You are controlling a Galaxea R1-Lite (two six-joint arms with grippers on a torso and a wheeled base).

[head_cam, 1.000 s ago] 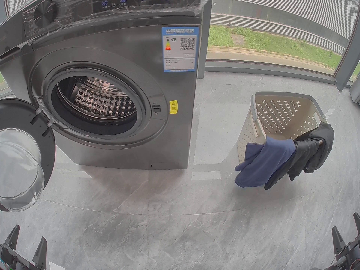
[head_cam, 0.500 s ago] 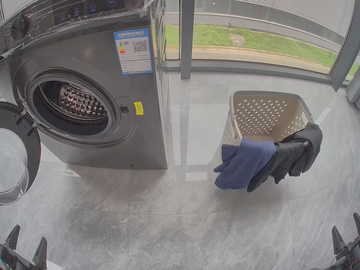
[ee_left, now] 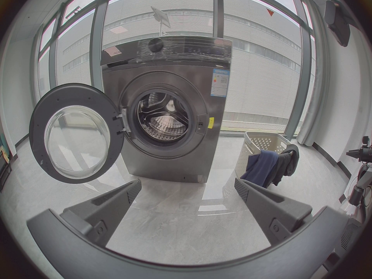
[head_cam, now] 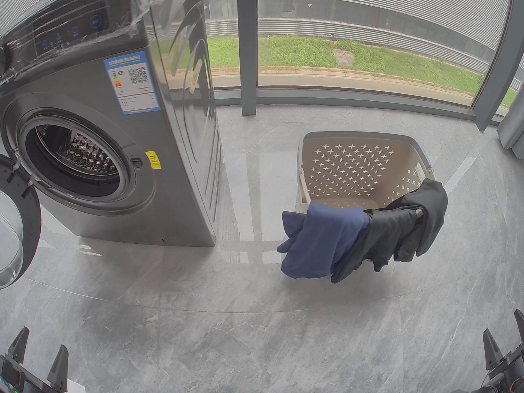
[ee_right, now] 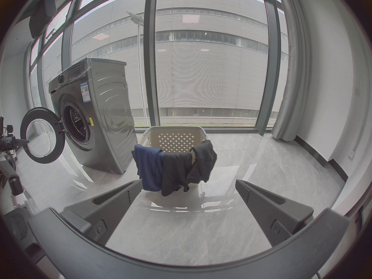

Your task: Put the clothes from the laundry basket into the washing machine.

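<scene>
The right gripper (ee_right: 187, 186) gapes wide, empty. Straight ahead, blue and black clothes (ee_right: 170, 167) drape over the near rim of the beige perforated plastic laundry basket (ee_right: 172, 136), likely for easy pinching.

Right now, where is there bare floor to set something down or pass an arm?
The wide floor in front of the washing machine and laundry basket is bare, as is the strip between them. Crowded: the basket's near rim, draped with clothes, and around the open door.
</scene>
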